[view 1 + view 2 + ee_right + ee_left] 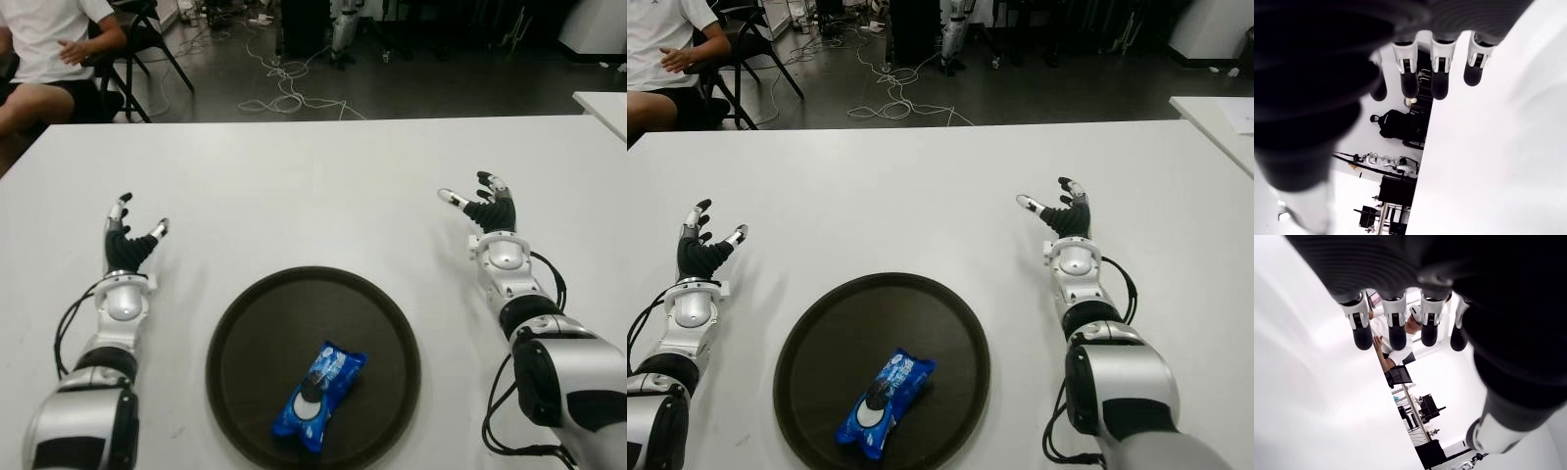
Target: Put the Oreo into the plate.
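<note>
A blue Oreo packet (318,395) lies inside the round dark plate (255,323) near the table's front edge, towards the plate's near side. My left hand (129,233) shows to the left of the plate with its fingers (1396,328) spread and nothing in them. To the plate's right and a little farther back is my right hand (480,203), fingers (1440,68) spread too and holding nothing. Neither hand touches the plate or the packet.
The white table (313,186) stretches back beyond the plate. A seated person (44,59) is off the table's far left corner beside a black chair (147,39). Cables (284,88) lie on the floor behind. Another white table's corner (605,103) shows at the far right.
</note>
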